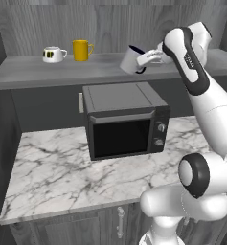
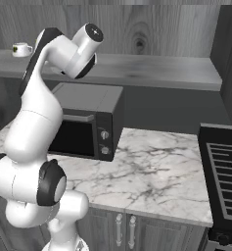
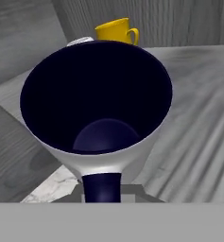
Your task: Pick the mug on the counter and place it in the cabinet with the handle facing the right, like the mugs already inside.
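The mug (image 1: 130,60), light grey with a navy inside, hangs tilted just above the cabinet shelf (image 1: 38,72), to the right of the yellow mug. Its mouth faces up and to the right, toward my hand. My gripper (image 1: 145,60) is shut on the mug at its rim and handle side. In the hand view the mug (image 3: 97,99) looms close, its dark mouth facing the camera and its navy handle (image 3: 102,187) pointing down toward the fingers. The marble counter (image 1: 52,167) lies below.
A yellow mug (image 1: 81,50) and a squat white cup (image 1: 53,54) stand on the shelf's left part, handles to the right. A dark microwave (image 1: 124,119) sits on the counter under the shelf. A stove (image 2: 225,181) borders the counter's right end.
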### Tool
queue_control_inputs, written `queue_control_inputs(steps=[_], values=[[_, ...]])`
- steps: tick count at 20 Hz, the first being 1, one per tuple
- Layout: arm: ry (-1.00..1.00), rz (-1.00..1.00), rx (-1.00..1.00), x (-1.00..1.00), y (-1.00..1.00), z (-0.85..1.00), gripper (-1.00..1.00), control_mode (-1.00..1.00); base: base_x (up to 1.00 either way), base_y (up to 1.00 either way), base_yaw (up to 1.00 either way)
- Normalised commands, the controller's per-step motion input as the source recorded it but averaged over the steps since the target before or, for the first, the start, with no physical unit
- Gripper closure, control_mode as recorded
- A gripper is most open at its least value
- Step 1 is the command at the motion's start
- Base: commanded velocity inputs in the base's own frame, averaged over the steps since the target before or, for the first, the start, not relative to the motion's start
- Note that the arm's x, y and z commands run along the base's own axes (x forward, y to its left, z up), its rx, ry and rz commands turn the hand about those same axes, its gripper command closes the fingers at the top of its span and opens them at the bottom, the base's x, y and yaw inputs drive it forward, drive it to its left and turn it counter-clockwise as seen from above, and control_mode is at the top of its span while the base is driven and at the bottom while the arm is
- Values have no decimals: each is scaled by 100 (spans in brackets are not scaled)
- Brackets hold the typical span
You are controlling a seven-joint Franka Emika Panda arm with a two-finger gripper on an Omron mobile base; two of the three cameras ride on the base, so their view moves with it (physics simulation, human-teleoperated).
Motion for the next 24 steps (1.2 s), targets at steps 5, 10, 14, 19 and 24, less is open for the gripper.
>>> queue_control_inputs(steps=[5, 10, 14, 19, 24], values=[[0, 0, -3, 28, 0, -13, 100, -100, 0, 0, 0], [0, 0, -1, 41, 0, -11, 100, -100, 0, 0, 0], [0, 0, 0, 43, 0, -15, 100, -100, 0, 0, 0], [0, 8, 0, 38, 0, -12, 100, -100, 0, 0, 0], [0, 16, 0, 32, 0, -8, 100, -100, 0, 0, 0]])
